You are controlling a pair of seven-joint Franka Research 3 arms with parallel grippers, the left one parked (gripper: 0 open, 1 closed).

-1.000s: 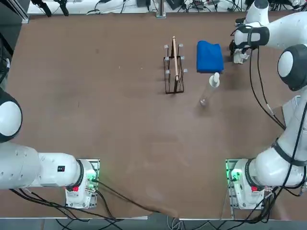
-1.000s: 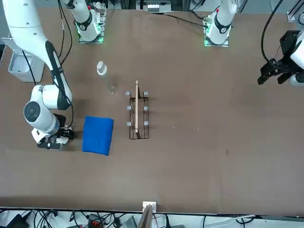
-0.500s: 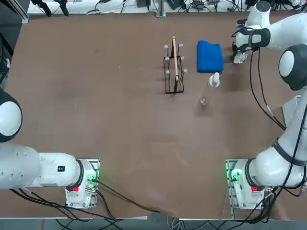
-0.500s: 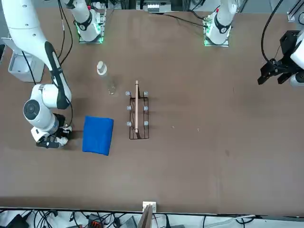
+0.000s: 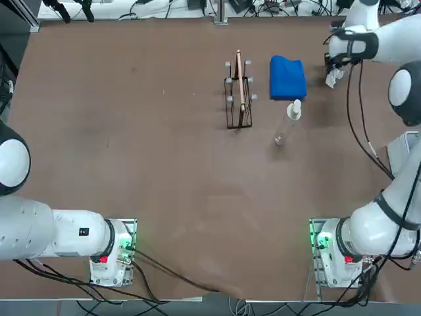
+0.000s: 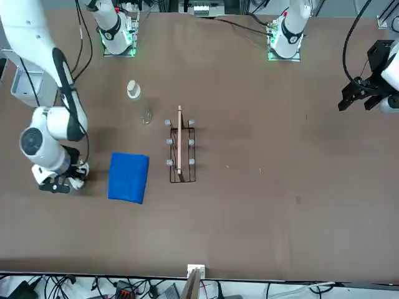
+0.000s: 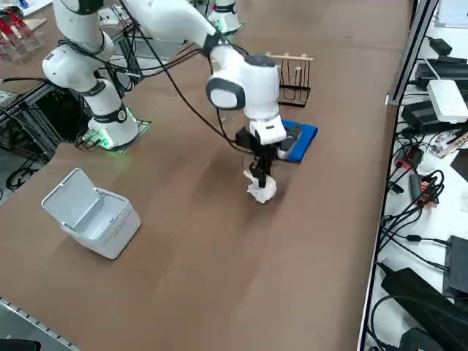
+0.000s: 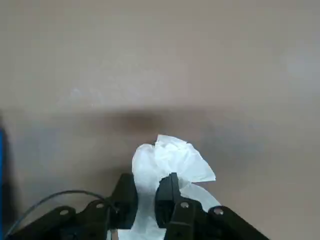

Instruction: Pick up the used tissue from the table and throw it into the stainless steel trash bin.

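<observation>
Gripper: the right gripper (image 8: pixel 146 192) pinches the tissue (image 8: pixel 170 160) between narrow fingers, so the wad hangs clear above the table (image 8: pixel 160 60).
Cloth (image 7: pixel 300 139): just beside, untouched.
Bin (image 7: pixel 91 214): well apart, lid open, ready to receive it.

Even, bright overhead light; soft shadows; wrist view slightly blurred

Your used tissue (image 8: pixel 170 162): small crumpled white wad, pinched in the right gripper (image 8: pixel 146 197), lifted off the table (image 7: pixel 219 241). Stainless steel trash bin (image 7: pixel 95 216): lid tipped open, well apart, near your table's edge.
</observation>
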